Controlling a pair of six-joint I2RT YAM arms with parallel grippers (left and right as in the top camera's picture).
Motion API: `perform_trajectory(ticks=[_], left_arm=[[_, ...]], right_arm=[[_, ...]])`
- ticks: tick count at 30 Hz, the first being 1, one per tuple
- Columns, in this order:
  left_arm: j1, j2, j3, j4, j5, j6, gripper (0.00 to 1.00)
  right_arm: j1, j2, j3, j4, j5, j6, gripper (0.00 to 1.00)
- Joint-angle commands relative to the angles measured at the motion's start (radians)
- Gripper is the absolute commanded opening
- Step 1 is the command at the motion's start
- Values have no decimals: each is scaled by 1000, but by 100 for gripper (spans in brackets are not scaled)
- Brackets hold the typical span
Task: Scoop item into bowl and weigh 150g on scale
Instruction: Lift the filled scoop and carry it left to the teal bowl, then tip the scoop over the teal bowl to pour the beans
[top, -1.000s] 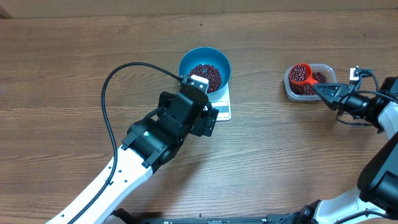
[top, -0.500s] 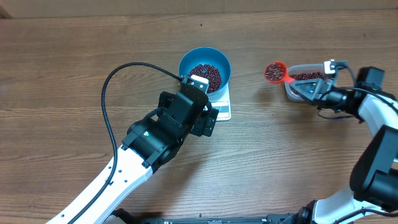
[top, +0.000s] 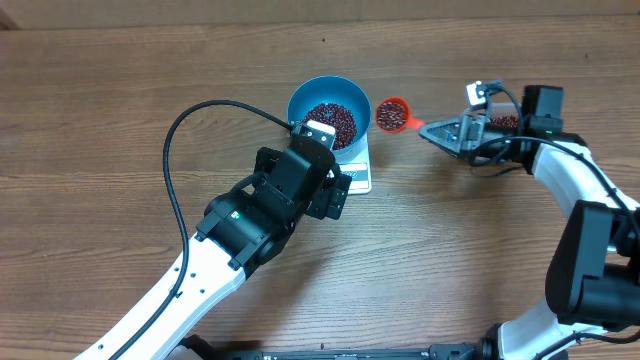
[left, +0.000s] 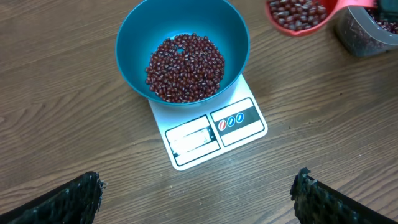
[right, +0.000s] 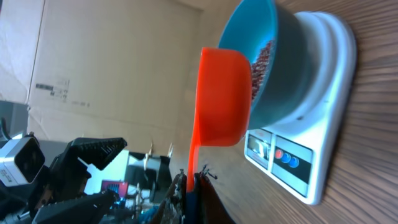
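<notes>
Holding scoop (top: 391, 115) of beans (left: 185, 59) just beside bowl (left: 137, 37): right gripper (top: 437, 131), pinched on it. Bowl, beans heaped inside, on scale (left: 214, 130). Left gripper (left: 196, 196) spread wide, near scale.

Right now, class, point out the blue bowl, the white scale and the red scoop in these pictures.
blue bowl (left: 134, 37), left wrist view, bare inner wall.
white scale (left: 211, 134), left wrist view, front panel.
red scoop (right: 224, 93), right wrist view, cup's outer wall.
</notes>
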Motion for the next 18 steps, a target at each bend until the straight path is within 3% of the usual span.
perform_trajectory(ticks=[1, 6, 12, 18], left_arm=[[0, -14, -3, 3, -13, -7, 99], [0, -14, -3, 3, -13, -6, 100], [0, -14, -3, 3, -13, -6, 100], [0, -14, -3, 3, -13, -6, 99]], right_arm=[[49, 4, 3, 55, -8, 103, 4], [115, 4, 3, 162, 11, 156, 4], [191, 4, 3, 277, 174, 150, 4], [254, 4, 3, 370, 350, -39, 4]])
